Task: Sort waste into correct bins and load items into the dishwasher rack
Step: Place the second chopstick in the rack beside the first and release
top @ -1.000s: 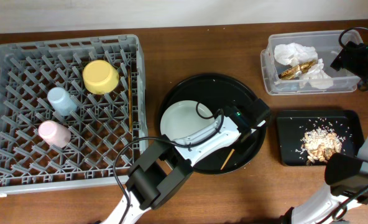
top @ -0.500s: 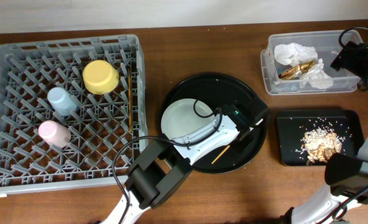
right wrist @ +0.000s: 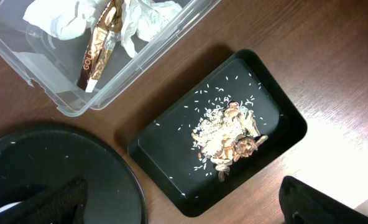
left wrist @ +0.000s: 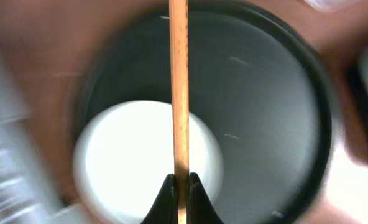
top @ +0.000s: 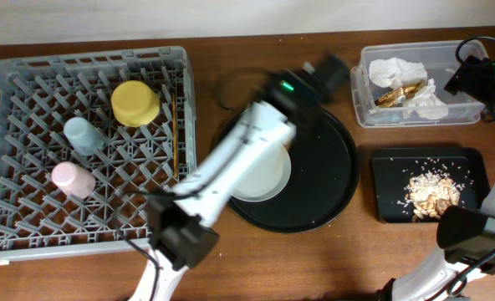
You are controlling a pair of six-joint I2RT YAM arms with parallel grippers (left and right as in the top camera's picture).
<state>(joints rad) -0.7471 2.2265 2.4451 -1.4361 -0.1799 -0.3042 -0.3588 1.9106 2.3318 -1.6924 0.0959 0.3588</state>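
Above round black tray [left wrist: 277, 124], left gripper [left wrist: 179, 179] pinching chopstick [left wrist: 178, 74] end, shaft jutting forward.

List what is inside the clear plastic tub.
Inside the clear tub are crumpled white napkins and a gold-brown wrapper lying between them. The wrapper's upper end is tucked among the napkins, and anything beneath the napkins is covered and cannot be seen.

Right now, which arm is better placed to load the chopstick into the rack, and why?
Left: the left gripper is shut on the chopstick. The right gripper is open, empty, by the black rectangular tray, farther from the rack.
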